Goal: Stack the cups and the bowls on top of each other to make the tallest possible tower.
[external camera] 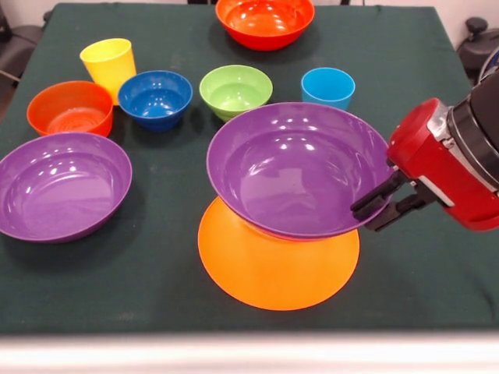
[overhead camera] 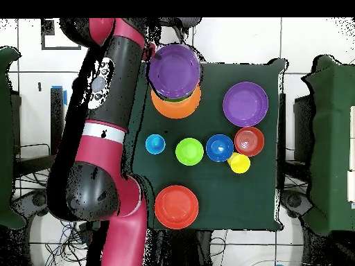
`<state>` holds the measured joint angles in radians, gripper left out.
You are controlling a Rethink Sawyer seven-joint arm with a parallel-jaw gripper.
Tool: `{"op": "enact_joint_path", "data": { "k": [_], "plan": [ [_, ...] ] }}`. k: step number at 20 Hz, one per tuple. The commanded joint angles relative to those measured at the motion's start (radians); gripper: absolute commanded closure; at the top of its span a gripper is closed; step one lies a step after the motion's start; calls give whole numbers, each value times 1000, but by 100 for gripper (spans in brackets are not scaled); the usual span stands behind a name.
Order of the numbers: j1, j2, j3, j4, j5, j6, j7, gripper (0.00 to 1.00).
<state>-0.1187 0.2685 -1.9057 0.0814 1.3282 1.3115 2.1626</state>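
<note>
My gripper (external camera: 377,204) comes in from the right and is shut on the right rim of a large purple bowl (external camera: 292,167). It holds the bowl tilted above the orange plate (external camera: 277,269) at the table's front. In the overhead view the purple bowl (overhead camera: 173,69) covers most of the orange plate (overhead camera: 177,108). A second purple bowl (external camera: 62,183) sits at the left. Behind stand the yellow cup (external camera: 109,66), the light blue cup (external camera: 327,86), a dark blue bowl (external camera: 154,97), a green bowl (external camera: 235,89) and a small red-orange bowl (external camera: 70,109).
A large red-orange bowl (external camera: 265,19) sits at the table's far edge, near the robot. The arm (overhead camera: 104,104) runs along the table's side in the overhead view. The dark green tablecloth (external camera: 156,265) ends close in front of the orange plate.
</note>
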Motion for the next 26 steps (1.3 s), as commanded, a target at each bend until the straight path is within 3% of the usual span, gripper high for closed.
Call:
{"op": "enact_joint_path", "data": {
  "k": [1, 19, 26],
  "plan": [
    [18, -7, 61, -8, -88, 66, -163, 100],
    [61, 12, 246, 43, -279, 44, -151, 100],
    [64, 21, 280, 40, -314, 35, -128, 100]
  ]
}}
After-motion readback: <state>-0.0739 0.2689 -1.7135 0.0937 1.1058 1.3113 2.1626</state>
